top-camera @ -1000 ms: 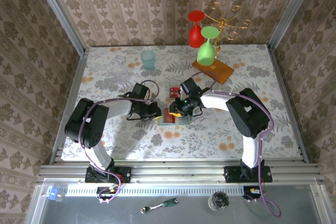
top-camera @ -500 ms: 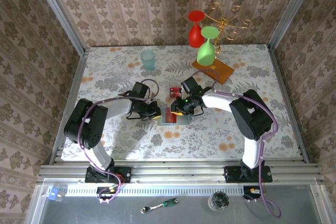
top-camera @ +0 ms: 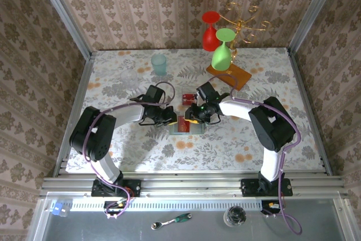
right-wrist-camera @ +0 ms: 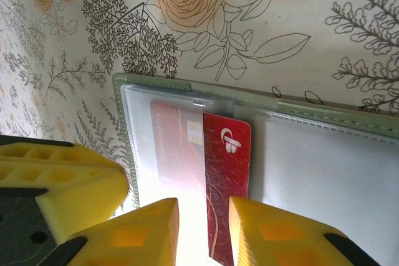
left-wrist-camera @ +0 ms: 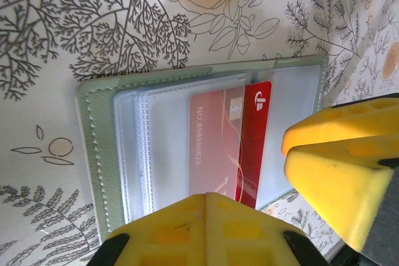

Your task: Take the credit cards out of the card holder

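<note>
One floral cloth covers the table [top-camera: 113, 83], boxed by brown patterned walls [top-camera: 141, 9]. Seen from above, a teal cup [top-camera: 159, 64] and a green goblet [top-camera: 221, 55] appear toward the far edge. At the middle, the left gripper [left-wrist-camera: 206, 228] is pressed together at the open card holder [left-wrist-camera: 100, 154]; the right gripper [right-wrist-camera: 202, 235] stands slightly apart over the red card [right-wrist-camera: 224, 172], lettered "NO" plus digits.

Card holder [top-camera: 186, 128] lies open mid-tabletop [top-camera: 237, 139], btwn L gripper [top-camera: 168, 118] on its left & R gripper [top-camera: 195, 118] on its right. Credit card [left-wrist-camera: 248, 130] sits partway in its sleeve. Cup [top-camera: 159, 64] behind-left, wooden slab [top-camera: 229, 76] behind-right.
</note>
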`<state>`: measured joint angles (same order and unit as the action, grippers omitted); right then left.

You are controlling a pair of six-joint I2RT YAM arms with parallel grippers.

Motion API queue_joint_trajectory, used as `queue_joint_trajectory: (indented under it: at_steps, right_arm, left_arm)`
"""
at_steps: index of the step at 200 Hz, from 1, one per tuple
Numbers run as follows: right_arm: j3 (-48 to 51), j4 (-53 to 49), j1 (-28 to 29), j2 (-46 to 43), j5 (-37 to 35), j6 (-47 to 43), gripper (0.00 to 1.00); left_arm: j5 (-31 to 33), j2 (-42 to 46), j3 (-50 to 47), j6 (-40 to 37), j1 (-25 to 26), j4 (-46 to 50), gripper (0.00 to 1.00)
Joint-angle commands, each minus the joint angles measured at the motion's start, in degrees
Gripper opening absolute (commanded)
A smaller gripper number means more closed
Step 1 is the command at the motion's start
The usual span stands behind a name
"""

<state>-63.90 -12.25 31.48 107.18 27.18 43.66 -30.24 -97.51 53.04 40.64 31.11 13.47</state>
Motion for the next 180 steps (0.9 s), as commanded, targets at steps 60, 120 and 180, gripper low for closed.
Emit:
queue_joint_trajectory:
  at_steps: [60,120,180]
  right_arm:
    - [1.42,0.57,-0.2,0.99,0.53,0.37,0.29]
    - [1.66,1.15,-0.2,2.8,1.48,0.57,0.29]
    - [2.02,3.21,-0.2,3.55,3.44,1.59,0.29]
  left_arm:
    - [0.49,-3.37,0.72,-1.72,0.53,1.63,0.03]
    - [0.61,-3.35,0.65,-1.82,0.17,1.93,0.03]
    - [0.96,-3.37,0.06,-1.97,0.17,2.06,0.01]
